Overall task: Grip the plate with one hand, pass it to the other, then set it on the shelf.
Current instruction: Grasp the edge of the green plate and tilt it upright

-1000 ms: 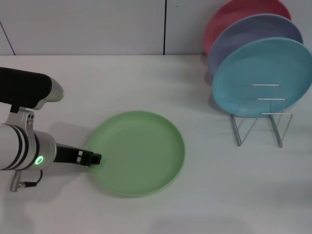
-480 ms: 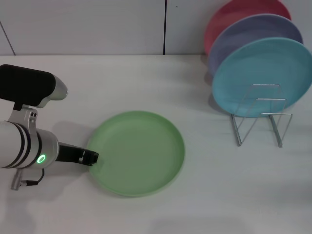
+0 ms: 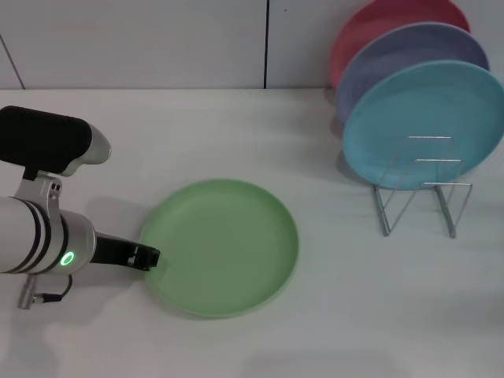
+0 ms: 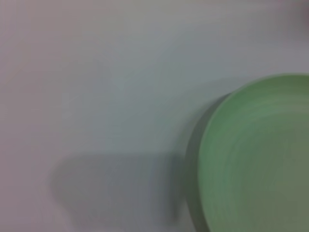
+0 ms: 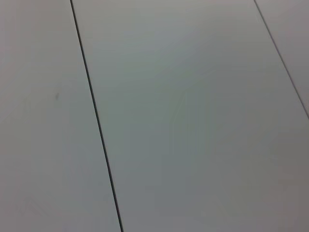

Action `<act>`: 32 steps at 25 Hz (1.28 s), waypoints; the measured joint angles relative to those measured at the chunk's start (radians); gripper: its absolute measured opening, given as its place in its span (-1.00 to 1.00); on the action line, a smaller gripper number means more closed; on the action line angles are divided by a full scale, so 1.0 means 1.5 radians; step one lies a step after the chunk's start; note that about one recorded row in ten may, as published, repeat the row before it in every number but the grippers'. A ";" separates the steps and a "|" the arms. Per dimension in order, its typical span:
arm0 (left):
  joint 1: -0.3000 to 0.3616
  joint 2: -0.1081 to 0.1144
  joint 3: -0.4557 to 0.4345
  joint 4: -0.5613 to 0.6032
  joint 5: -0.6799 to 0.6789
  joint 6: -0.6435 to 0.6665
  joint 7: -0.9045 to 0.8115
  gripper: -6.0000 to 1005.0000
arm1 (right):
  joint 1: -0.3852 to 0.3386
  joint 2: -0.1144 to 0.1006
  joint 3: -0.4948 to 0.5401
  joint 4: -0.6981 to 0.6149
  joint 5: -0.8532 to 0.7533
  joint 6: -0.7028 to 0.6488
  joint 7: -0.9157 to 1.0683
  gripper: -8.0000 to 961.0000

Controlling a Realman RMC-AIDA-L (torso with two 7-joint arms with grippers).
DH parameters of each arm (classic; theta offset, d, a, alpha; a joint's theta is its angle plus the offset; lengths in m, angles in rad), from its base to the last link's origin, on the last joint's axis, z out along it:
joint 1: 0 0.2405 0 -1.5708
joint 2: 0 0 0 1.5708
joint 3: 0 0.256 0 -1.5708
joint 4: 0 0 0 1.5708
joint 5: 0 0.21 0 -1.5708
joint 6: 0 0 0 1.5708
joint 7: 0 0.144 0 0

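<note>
White bench is carrying the light green plate point(image 3: 219, 247) flat near its front edge, left of centre. Left gripper point(image 3: 150, 257) is touching the plate's left rim; whether pinching, I cannot tell. A shallow bite risks slipping.

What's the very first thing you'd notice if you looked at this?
The big green plate lying flat in the middle of the white table jumps out first. The left gripper sits right at its left edge. Then three colourful plates stand in the wire shelf at the back right: the turquoise plate in front, the lavender plate and the pink plate behind.
</note>
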 joint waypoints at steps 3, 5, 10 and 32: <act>0.000 0.000 0.000 0.000 0.000 0.000 0.000 -0.34 | 0.000 0.000 0.000 0.000 0.000 0.000 0.000 0.57; -0.001 0.000 0.002 0.001 0.001 0.000 0.000 -0.34 | 0.000 0.000 0.000 0.000 0.000 0.000 0.000 0.57; -0.017 0.000 0.007 0.008 0.013 -0.006 -0.009 -0.36 | 0.000 0.000 0.000 -0.001 -0.001 0.000 0.000 0.57; -0.049 0.001 0.003 -0.018 0.027 -0.021 -0.013 -0.91 | 0.000 0.000 0.000 -0.007 -0.013 -0.011 0.017 0.57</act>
